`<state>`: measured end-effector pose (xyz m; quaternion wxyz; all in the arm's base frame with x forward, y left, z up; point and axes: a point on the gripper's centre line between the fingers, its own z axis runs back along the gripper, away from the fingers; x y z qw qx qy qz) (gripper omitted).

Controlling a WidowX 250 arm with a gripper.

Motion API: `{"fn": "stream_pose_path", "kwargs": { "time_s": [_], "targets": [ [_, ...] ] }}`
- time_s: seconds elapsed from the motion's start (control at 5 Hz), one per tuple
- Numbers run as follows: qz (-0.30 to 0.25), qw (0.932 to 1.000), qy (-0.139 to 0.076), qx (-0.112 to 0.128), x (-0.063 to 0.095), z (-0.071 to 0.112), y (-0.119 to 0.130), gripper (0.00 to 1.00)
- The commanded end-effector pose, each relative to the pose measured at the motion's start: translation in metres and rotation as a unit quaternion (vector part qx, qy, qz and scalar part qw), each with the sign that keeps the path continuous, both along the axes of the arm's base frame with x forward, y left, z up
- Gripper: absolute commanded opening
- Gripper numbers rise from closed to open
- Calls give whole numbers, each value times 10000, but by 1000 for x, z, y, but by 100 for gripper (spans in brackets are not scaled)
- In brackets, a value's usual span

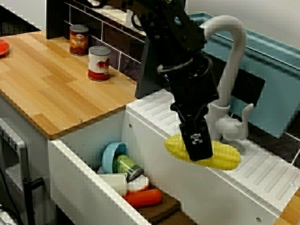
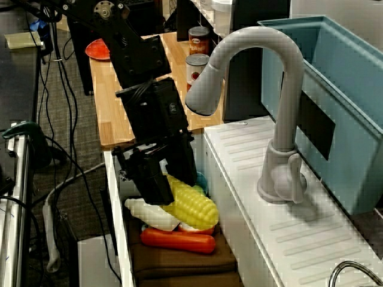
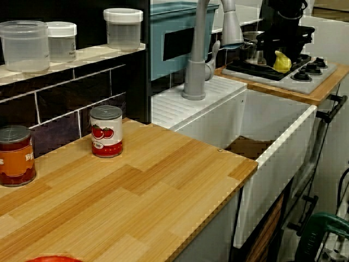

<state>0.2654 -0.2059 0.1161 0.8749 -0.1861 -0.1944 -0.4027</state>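
On the pale wooden counter (image 1: 42,89), a red-and-white tomato tin (image 1: 99,63) stands at five o'clock from a rust-brown labelled tin (image 1: 78,40). Further on at five o'clock, the white sink (image 1: 84,173) holds a light-blue bowl (image 1: 111,154), a green-labelled can (image 1: 126,166), a white bottle (image 1: 112,182) and an orange carrot (image 1: 143,198) on a brown cloth (image 1: 161,211). A grey curved tap (image 1: 229,70) rises at the sink's one o'clock.

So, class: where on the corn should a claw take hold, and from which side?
Grip the corn at its middle, from above, across its narrow width. It is long and lies level, so a mid grip balances it; the claw holds it just so.
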Motion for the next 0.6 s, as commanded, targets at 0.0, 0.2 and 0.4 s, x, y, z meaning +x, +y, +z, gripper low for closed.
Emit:
{"fn": "stream_pose_path", "kwargs": {
  "time_s": [0.0, 0.2, 0.4],
  "targets": [
    [-7, 9997, -213, -155, 13, 22, -5, 0],
    [-31, 9996, -214, -181, 12, 25, -8, 0],
    [-64, 9996, -205, -168, 10, 24, -14, 0]
  ]
}}
